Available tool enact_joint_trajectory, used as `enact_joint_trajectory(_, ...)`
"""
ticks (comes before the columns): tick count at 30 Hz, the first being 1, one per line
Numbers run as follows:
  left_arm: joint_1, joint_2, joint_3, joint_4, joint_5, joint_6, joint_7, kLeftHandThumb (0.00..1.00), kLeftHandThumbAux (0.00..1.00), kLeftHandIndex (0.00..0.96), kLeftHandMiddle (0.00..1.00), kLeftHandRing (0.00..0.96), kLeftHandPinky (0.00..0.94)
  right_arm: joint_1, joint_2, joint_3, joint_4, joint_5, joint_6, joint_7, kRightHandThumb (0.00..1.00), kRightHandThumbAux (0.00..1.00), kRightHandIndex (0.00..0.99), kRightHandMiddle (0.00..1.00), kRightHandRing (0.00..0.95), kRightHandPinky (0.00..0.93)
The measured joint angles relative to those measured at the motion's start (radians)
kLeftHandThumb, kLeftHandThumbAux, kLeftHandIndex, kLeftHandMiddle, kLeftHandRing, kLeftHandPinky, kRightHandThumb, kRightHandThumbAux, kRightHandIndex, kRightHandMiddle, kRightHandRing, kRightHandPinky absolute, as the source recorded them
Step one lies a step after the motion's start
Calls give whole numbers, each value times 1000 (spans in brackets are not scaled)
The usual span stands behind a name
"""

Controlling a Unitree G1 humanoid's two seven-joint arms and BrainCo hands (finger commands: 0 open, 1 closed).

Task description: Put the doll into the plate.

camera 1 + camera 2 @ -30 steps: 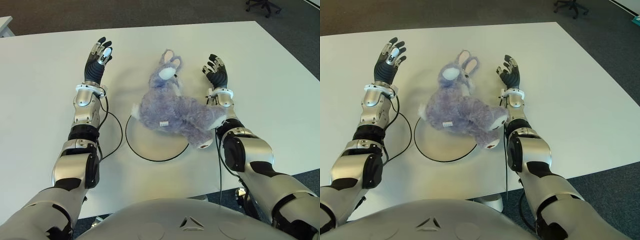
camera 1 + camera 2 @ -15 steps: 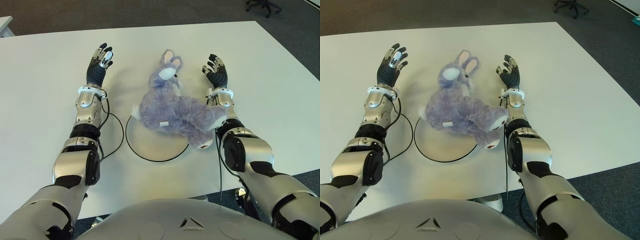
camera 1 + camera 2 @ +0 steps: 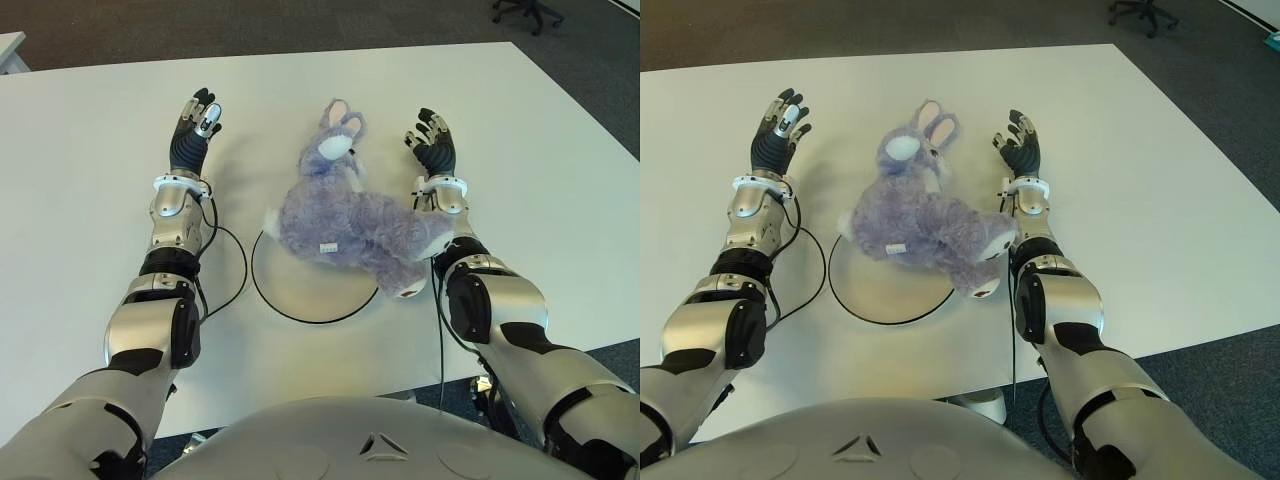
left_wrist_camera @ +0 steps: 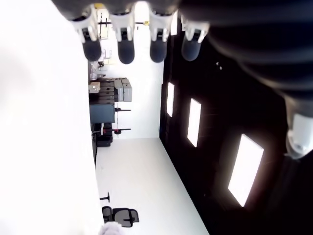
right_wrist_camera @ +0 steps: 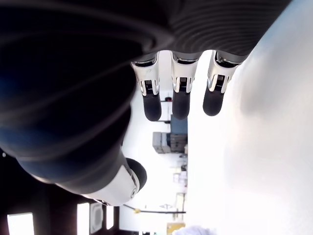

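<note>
Across round flat plate (image 3: 300, 290): fuzzy lilac doll (image 3: 345, 220), between empty spread left hand (image 3: 192, 135), right hand (image 3: 432, 145).

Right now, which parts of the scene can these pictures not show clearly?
- Plate: its far part is hidden under the plush rabbit in both eye views.
- Rabbit's underside: hidden by its own body, so how much of it rests on the plate is unclear.
- Rabbit's label: too small to read.
- Right hand: whether it touches the table cannot be told.

Left robot hand (image 3: 193, 128) drew back slightly nearer; fingers open.
</note>
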State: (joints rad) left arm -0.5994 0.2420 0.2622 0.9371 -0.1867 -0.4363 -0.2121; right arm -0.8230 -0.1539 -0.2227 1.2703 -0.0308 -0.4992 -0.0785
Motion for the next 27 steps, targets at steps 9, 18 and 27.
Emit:
enact_joint_trajectory(9, 0, 0, 11, 27, -12, -1, -17, 0, 450, 0, 88, 70, 14, 0, -4, 0, 2, 0, 0, 0, 530, 861, 144, 124, 89, 104)
enact_joint_trajectory(18, 1, -1, 27, 39, -13, -4, -19, 0, 441, 4, 92, 72, 10, 0, -4, 0, 2, 0, 0, 0, 529, 858, 148, 124, 88, 96)
enact_joint_trajectory(27, 2, -2, 37, 50, -13, -5, -19, 0, 438, 49, 128, 100, 18, 0, -6, -1, 2, 0, 0, 0, 530, 858, 158, 118, 84, 97)
